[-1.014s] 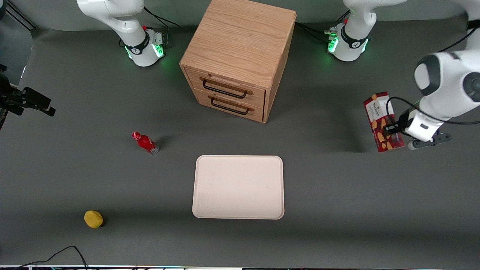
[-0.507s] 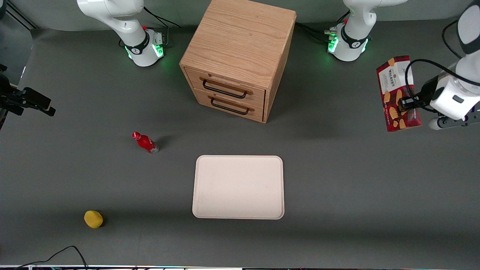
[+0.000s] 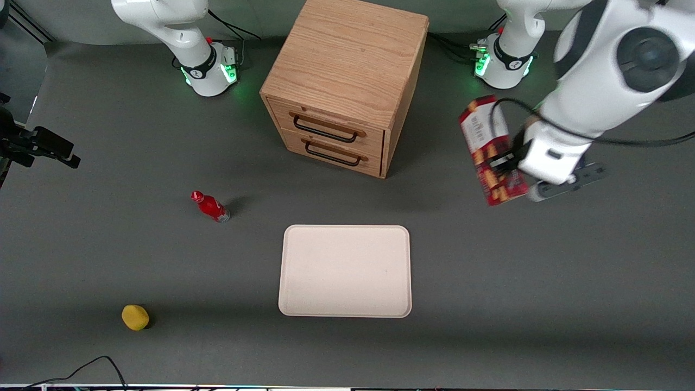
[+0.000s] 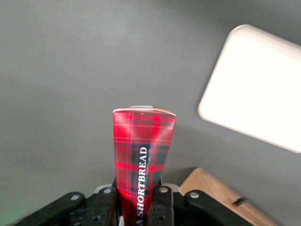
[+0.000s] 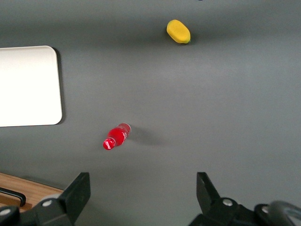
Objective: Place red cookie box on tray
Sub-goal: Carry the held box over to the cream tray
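Note:
My left gripper [image 3: 507, 168] is shut on the red cookie box [image 3: 491, 149], a long dark-red plaid carton with a white panel and cookie pictures. It holds the box in the air above the table, beside the wooden cabinet and farther from the front camera than the tray. In the left wrist view the box [image 4: 142, 155] stands out between the two black fingers [image 4: 162, 207], with "SHORTBREAD" on its side. The cream-white tray [image 3: 345, 270] lies flat and bare on the table, nearer the front camera than the cabinet; it also shows in the left wrist view [image 4: 256, 87].
A wooden two-drawer cabinet [image 3: 347, 81] stands at the middle of the table. A small red bottle [image 3: 210, 206] lies toward the parked arm's end. A yellow lemon-like object [image 3: 135, 317] sits nearer the front camera there. A black cable [image 3: 92, 366] lies at the table's front edge.
The gripper lifted the box off the table at the working arm's end, then carried it in the air toward the cabinet and the tray. Its hold on the box has not changed.

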Robot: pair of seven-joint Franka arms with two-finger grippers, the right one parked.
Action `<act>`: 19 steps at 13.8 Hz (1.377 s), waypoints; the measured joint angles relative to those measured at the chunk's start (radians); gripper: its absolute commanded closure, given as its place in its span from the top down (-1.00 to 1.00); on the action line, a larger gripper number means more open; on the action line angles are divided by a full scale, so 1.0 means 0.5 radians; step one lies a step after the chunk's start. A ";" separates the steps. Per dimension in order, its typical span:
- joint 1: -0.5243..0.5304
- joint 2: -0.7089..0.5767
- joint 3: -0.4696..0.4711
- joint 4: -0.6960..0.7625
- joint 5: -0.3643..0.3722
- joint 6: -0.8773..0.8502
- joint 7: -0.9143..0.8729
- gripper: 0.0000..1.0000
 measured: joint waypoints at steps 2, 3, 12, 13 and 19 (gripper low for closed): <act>-0.143 0.205 -0.008 0.112 0.109 0.149 -0.139 -0.69; -0.209 0.308 -0.008 0.187 0.157 0.196 -0.179 -0.69; -0.567 1.100 0.001 0.579 0.703 0.810 -0.879 -0.69; -0.583 1.148 0.015 0.586 0.757 0.852 -0.900 -0.69; -0.730 1.357 0.217 0.605 0.903 1.107 -0.916 -0.69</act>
